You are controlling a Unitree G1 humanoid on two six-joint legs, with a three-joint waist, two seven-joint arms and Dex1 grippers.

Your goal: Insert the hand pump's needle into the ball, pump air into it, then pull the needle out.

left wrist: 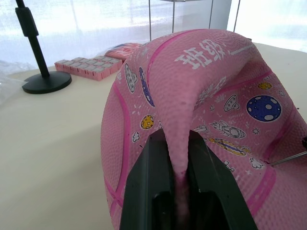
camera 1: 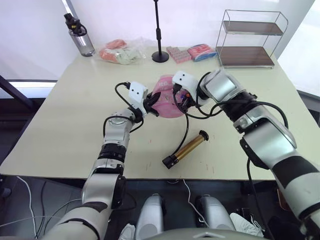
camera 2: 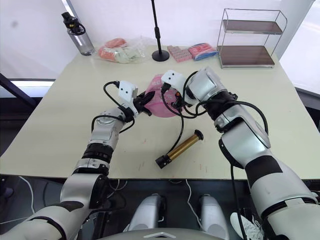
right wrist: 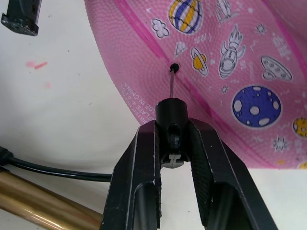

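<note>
Desk (camera 1: 60,130): pale surface, carrying every item listed here.

Wire rack (camera 1: 252,37): two-tier, standing at the far right corner.

Microphone stand (camera 1: 159,52): black, standing at the far middle, its round base on the desk.

Ball (camera 1: 167,97): pink, partly flattened, printed with planets and rockets, sitting mid-desk between the two claws.

Hand pump (camera 1: 186,149): gold-brass tube lying on the desk near and right of the ball, its black hose (camera 1: 184,131) curving up toward the right claw.

Water bottle (camera 1: 80,36): standing at the far left corner.

Left claw (left wrist: 178,158): pinching a raised fold of the ball's skin, fingers clamped on it.

Right claw (right wrist: 171,143): gripping the needle's black fitting.

Needle (right wrist: 171,85): thin pin, its tip sitting at the ball's valve hole (right wrist: 175,67).
</note>
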